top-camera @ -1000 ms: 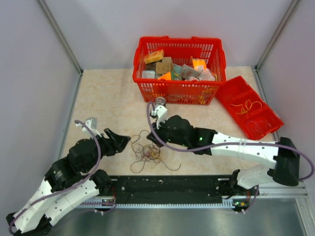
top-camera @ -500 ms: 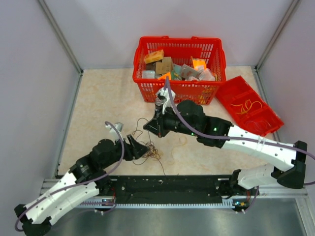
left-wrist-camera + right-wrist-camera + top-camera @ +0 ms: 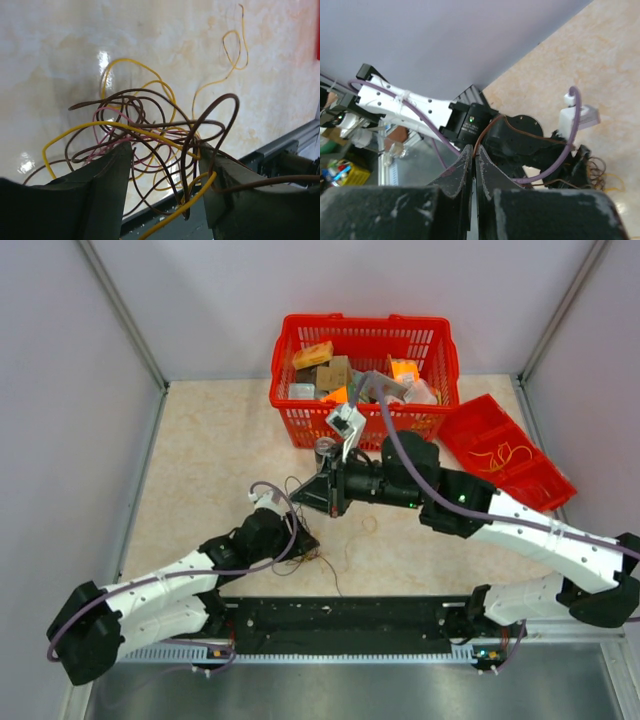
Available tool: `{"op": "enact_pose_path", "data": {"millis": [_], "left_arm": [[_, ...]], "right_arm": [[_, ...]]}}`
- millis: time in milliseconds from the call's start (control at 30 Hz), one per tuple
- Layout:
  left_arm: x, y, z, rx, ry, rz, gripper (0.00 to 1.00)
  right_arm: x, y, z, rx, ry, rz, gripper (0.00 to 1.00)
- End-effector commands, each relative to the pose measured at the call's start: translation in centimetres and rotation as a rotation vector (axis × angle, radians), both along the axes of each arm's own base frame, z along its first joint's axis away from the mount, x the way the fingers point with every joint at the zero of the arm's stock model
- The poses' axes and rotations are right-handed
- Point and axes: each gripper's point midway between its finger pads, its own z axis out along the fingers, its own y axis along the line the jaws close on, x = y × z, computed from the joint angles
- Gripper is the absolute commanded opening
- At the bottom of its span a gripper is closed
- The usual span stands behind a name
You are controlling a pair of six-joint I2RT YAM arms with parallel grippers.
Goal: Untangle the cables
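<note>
- The cables (image 3: 150,135) are one loose knot of hair-thin wires, dark brown, yellow and a pink one, lying on the table well in front of the red basket (image 3: 360,430), below its left end
- They look almost weightless, springy and slick, and their curls hook into each other, so a hard pull would likely drag the whole knot or cinch it
- My judgement: take hold at a free end or an outer loop, such as the yellow loop (image 3: 65,145) sticking out of the knot, and hold the rest down
- A lone yellow strand (image 3: 232,50) lies apart from the knot, in front of the basket's middle
- The left gripper (image 3: 165,165) is down in the knot with its jaws partly apart, and wires cross the gap and drape over one finger; nothing is pinched
- The right gripper (image 3: 472,150) hangs between the basket and the knot with its jaws pressed together; a brown strand (image 3: 487,127) appears to run out from the tips, so I take it as pinched there
- A small can (image 3: 325,446) stands against the basket's front wall
- A red compartment tray (image 3: 465,425) sits just right of the basket with a yellow wire inside
- The table (image 3: 210,460) is glossy beige stone-look and flat, so wires should slide easily on it
- Plain pale walls with metal frame posts close in behind and beside the basket
</note>
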Motion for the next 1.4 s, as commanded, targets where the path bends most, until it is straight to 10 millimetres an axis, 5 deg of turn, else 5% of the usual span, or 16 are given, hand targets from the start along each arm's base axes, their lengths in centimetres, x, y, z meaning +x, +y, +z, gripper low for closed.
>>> {"op": "enact_pose_path", "data": {"millis": [0,167,267,500,767,933,1067,1367], "left_arm": [[1.7,0.9,-0.1,-0.051,-0.040,0.124,0.59],[1.9,3.0,-0.6,-0.066,-0.073,0.208,0.59],[1.7,4.3,-0.7,-0.040,-0.086,0.230,0.60],[1.4,7.3,0.2,0.012,-0.130,0.305,0.61],[2.0,10.9,5.6,0.070,-0.275,0.398,0.63],[2.1,13.0,6.7,0.124,-0.319,0.464,0.60],[2.1,13.9,7.1,0.128,-0.343,0.496,0.53],[1.6,16.6,9.2,0.185,-0.383,0.569,0.54]], "right_arm": [[0.1,-5.6,10.9,0.157,-0.196,-0.108,0.00],[0.8,-11.9,16.5,0.218,-0.331,-0.274,0.00],[0.8,-14.1,17.9,0.242,-0.369,-0.324,0.00],[3.3,-17.6,15.6,0.142,-0.409,-0.515,0.00],[5.3,-23.9,11.7,0.013,-0.413,-0.770,0.00],[3.3,-28.8,13.2,0.133,-0.399,-0.808,0.00],[1.9,-30.4,13.5,0.198,-0.395,-0.774,0.00],[3.5,-33.0,7.0,-0.023,-0.351,-0.925,0.00]]}}
